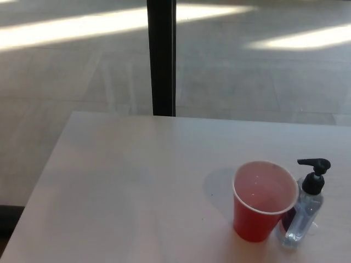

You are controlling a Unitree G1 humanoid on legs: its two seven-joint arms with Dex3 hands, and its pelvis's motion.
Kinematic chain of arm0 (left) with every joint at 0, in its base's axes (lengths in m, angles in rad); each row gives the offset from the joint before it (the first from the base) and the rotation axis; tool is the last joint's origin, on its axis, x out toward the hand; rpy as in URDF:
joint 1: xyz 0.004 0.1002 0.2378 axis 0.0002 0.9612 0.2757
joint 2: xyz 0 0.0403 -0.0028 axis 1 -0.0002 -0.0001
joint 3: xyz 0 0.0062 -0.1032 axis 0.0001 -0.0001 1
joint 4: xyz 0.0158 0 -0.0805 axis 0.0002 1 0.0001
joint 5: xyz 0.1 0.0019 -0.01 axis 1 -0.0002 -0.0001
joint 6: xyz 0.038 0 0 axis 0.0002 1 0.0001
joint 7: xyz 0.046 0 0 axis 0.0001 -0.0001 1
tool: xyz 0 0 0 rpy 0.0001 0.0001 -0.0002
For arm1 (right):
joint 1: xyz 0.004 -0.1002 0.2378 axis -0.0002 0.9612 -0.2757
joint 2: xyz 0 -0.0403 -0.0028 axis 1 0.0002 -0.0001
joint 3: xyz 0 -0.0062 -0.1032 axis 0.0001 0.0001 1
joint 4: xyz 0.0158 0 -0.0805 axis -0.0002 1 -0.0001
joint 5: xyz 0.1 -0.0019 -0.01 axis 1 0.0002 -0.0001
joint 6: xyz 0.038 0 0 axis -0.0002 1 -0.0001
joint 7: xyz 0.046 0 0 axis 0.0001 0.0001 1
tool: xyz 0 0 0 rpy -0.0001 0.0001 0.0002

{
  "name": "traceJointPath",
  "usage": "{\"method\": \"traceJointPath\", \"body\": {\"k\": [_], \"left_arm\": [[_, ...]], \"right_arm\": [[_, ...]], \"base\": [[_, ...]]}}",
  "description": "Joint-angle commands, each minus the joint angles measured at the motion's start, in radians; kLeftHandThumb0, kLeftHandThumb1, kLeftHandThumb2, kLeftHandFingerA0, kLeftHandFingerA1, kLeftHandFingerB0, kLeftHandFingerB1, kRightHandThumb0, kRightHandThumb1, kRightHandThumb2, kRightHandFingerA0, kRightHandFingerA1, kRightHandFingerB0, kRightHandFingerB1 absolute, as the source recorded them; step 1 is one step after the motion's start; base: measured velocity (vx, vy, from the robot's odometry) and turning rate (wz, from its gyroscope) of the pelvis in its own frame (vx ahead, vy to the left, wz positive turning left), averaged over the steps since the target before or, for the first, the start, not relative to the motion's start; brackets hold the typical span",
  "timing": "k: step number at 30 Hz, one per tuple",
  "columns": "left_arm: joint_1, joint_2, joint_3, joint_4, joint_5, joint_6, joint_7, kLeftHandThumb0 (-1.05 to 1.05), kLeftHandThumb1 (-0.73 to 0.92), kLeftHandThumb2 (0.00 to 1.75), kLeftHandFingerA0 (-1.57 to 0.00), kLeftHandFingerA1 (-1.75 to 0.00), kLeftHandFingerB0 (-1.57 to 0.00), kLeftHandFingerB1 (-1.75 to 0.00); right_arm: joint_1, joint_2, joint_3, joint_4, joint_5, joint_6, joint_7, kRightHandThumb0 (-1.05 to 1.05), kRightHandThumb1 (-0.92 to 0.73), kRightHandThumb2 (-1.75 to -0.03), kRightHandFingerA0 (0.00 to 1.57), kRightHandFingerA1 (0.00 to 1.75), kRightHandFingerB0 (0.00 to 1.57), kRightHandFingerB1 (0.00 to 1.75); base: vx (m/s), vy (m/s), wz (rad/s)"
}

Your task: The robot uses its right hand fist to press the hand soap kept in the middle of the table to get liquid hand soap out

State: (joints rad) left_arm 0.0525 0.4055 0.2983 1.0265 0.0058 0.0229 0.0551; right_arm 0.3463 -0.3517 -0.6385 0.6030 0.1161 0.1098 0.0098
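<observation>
A clear hand soap bottle (305,213) with a black pump head (314,167) stands upright on the white table (137,186), toward the right side of the head view. Its nozzle points left, over a red paper cup (262,201) that stands touching or just in front of the bottle on its left. The cup looks empty inside. Neither of my hands nor any part of my arms shows in the picture.
A black vertical post (162,55) rises behind the table's far edge. Beyond lies a grey floor with bright sunlit stripes. The table's left edge runs diagonally at the lower left.
</observation>
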Motion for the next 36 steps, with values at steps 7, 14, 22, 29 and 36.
{"method": "traceJointPath", "body": {"k": [7, 14, 22, 29, 36], "left_arm": [[-0.025, 0.035, 0.063, 0.052, -0.047, 0.047, 0.051, -0.21, 0.34, 0.89, -0.79, -0.93, -0.55, -0.78], [-0.018, 0.029, 0.066, 0.044, -0.058, 0.052, 0.041, -0.19, 0.35, 0.9, -0.72, -0.88, -0.52, -0.76], [-0.021, 0.025, 0.062, 0.042, -0.054, 0.069, 0.052, -0.19, 0.38, 0.9, -0.68, -0.84, -0.5, -0.74], [-0.011, 0.023, 0.048, 0.027, -0.048, 0.069, 0.049, -0.21, 0.36, 0.89, -0.75, -0.9, -0.54, -0.77], [-0.021, 0.014, 0.052, 0.046, -0.061, 0.062, 0.054, -0.23, 0.36, 0.9, -0.72, -0.88, -0.51, -0.76]], "right_arm": [[-0.192, -0.099, -0.29, -0.132, 0.221, 0.206, -0.123, -0.61, -0.56, -0.87, 0.9, 1.67, 0.0, 0.36], [-0.437, -0.169, -0.268, -0.381, 0.237, 0.262, -0.148, -0.74, -0.62, -0.67, 0.64, 0.76, 0.22, 0.63], [-0.733, -0.156, -0.116, -0.751, 0.246, 0.334, -0.218, -0.79, -0.62, -0.61, 1.35, 0.85, 1.05, 0.54], [-0.949, -0.067, 0.045, -0.939, 0.287, 0.41, -0.259, -0.25, -0.47, -1.07, 1.14, 1.75, 0.87, 1.26], [-0.955, -0.07, 0.157, -0.889, 0.431, 0.449, 0.011, -0.27, -0.63, -0.94, 1.02, 1.75, 0.78, 1.1]], "base": [[0.0, 0.0, 0.0], [0.0, 0.0, 0.0], [0.0, 0.0, 0.0], [0.0, 0.0, 0.0], [0.0, 0.0, 0.0]]}}
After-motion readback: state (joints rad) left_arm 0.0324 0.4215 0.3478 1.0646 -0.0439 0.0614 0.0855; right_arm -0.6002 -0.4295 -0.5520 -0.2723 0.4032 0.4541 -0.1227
